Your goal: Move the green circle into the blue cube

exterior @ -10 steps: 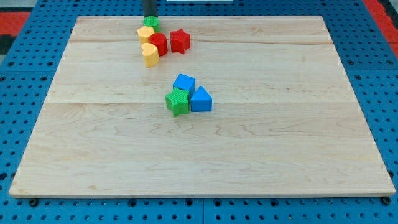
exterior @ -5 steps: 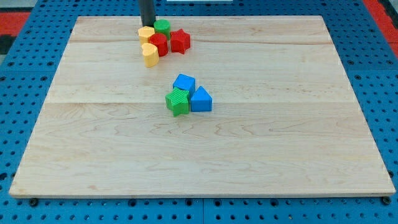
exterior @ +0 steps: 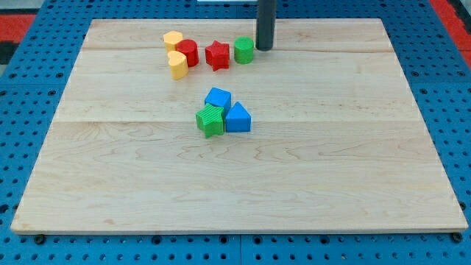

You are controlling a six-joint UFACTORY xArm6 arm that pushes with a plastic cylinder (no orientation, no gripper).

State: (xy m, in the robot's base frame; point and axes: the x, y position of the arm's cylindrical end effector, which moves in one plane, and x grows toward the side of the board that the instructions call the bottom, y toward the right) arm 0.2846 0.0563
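Green circle [exterior: 243, 50] shifted rightward, beside my tip [exterior: 264, 48]

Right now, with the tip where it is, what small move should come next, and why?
I would probably bring my tip round to the view's top side of the green circle. The tip stands just to the circle's right, but the blue cube lies toward the view's bottom and slightly left. A push from here would drive the circle sideways into the red star.
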